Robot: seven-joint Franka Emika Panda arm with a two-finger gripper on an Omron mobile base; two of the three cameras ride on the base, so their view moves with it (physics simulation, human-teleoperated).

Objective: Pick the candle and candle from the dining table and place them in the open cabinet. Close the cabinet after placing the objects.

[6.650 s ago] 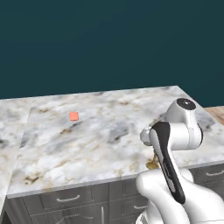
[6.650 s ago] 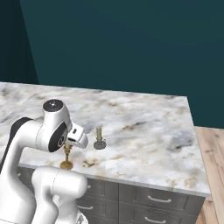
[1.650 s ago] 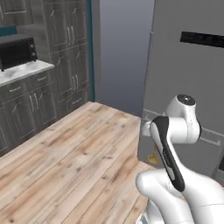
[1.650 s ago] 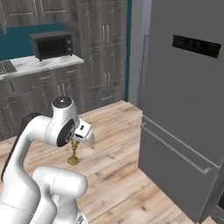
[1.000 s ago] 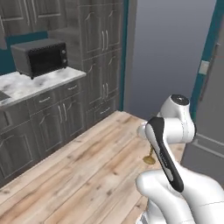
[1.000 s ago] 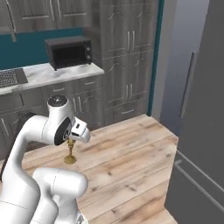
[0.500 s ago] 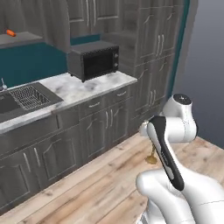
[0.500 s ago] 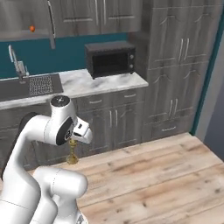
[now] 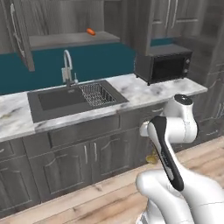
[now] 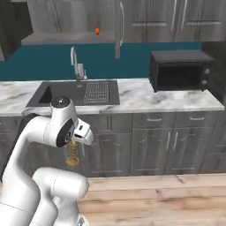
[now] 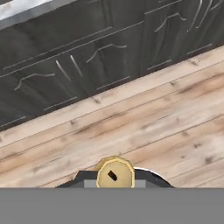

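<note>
The sink (image 9: 74,98) sits in the counter (image 9: 144,89), faucet (image 9: 67,68) behind it. The microwave (image 9: 164,65) stands on the counter, right of the sink. The candle (image 10: 72,154) hangs below the claw (image 10: 75,142), above the floor (image 10: 167,194).

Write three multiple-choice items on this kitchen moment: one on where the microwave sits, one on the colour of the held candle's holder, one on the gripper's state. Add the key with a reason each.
1. Where does the black microwave sit?
A. On the floor
B. On the marble counter, to the right of the sink
C. Inside the sink

2. What colour is the holder of the candle carried under the arm?
A. Brass-gold
B. Blue
C. Red

3. What is the state of the gripper?
A. Wide open over the sink
B. Shut on the candle
C. Gripping the faucet

Key: 1 B, the microwave stands on the counter right of the sink. 2 A, the stemmed base hanging below the hand is gold. 3 B, the candle hangs from the hand above the wooden floor.
</note>
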